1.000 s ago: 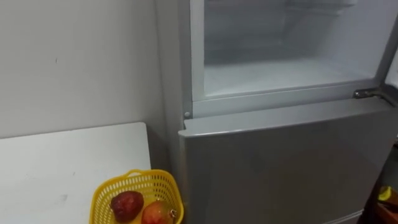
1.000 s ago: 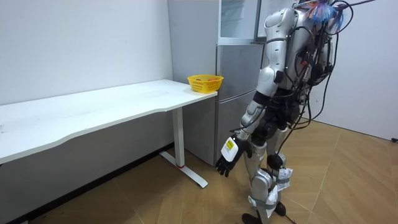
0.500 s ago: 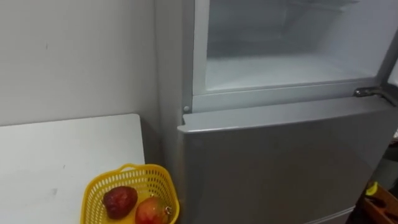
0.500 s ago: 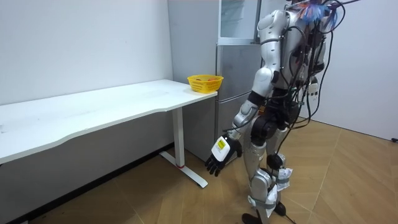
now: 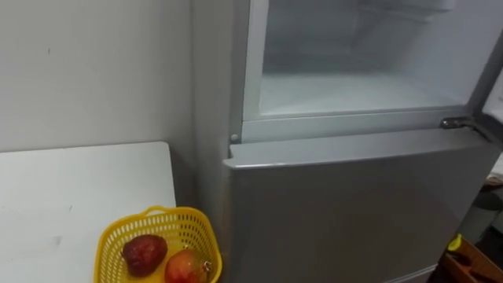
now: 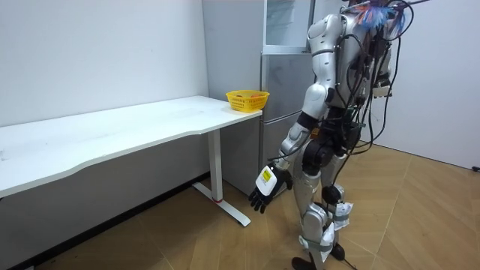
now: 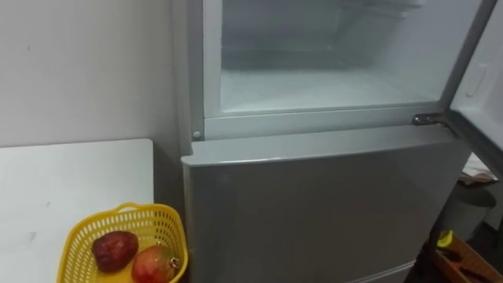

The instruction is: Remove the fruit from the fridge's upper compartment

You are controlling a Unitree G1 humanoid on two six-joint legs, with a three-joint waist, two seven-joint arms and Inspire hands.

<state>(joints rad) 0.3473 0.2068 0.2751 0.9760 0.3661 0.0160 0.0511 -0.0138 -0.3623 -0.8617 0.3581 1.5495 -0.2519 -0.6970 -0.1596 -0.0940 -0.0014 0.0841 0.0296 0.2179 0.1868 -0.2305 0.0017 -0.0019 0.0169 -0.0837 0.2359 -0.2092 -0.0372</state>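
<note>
Standing close in front of the fridge (image 6: 281, 75), the robot has the end of the white counter (image 5: 71, 196) at its left. In the room view the left hand (image 6: 264, 187) hangs low beside the leg, fingers loose and pointing at the floor, released and holding nothing.

Progress, judged from how things lie: the upper door (image 7: 481, 67) is swung out to the right. The upper compartment (image 5: 354, 86) is exposed, and the part in view shows a bare white shelf with nothing standing on it; its top is cut off, so anything higher up cannot be checked. The lower door (image 5: 346, 212) is closed. Two fruits lie in the yellow basket (image 5: 198, 234), which sits on the counter's near corner, just beside the fridge's side wall. If these are what was to be fetched, the retrieval itself looks done. What is probably left is closing the upper door, or one more reach if something sits out of sight above.

Task's thing: the two fruits rest side by side, touching or nearly so, on the basket's floor.
- dark red fruit (image 5: 144, 253): on the left, rounded, dull skin.
- red-orange fruit (image 5: 185, 266): on the right, brighter, with a yellow blush, partly cut by the picture's lower edge.

Kind of fruit: cannot tell for certain. Both appear whole and unbruised.
</note>
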